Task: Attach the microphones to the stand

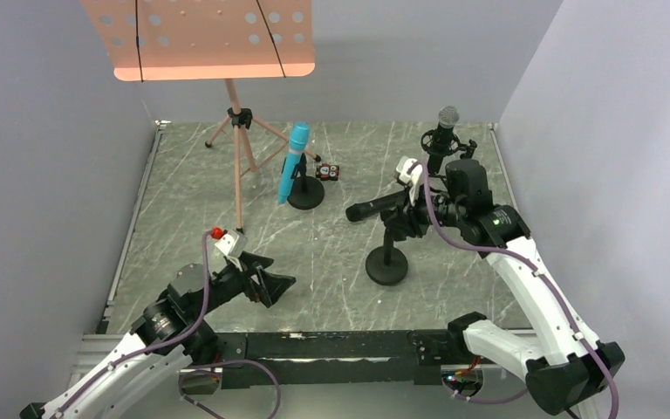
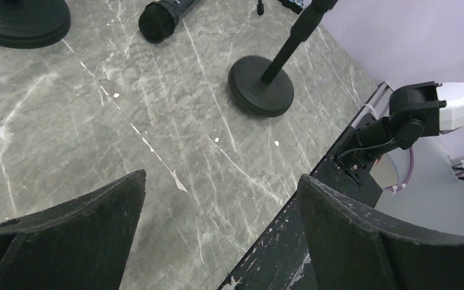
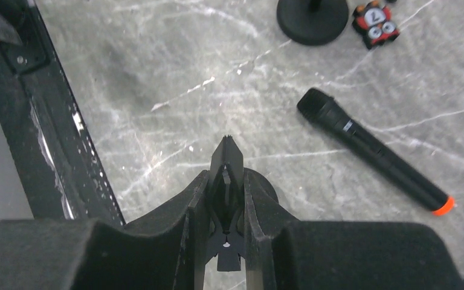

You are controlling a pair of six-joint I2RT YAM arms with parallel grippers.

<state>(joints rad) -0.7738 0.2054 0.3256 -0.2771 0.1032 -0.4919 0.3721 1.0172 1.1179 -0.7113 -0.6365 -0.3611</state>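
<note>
The black stick microphone with the orange end is seen lying flat on the grey marbled tabletop. It is just beside the short black round-based stand and not yet mounted. The bright blue microphone and the black microphone with the silver mesh head are each carried on a stand of their own further back. The right gripper is clamped tight on the black clip atop the near stand. The left gripper is held wide apart over bare table, with nothing between its fingers.

Trouble is to be expected chiefly at the clip: if it is pulled sideways, the stand may be tipped or dragged (its base looks narrow). The loose microphone could be rolled away when grasped, and its entry could be blocked by the fingers occupying the clip.

No brand or legible word can be made out. Only unreadable marks are shown on the small red-and-black toy.
</note>
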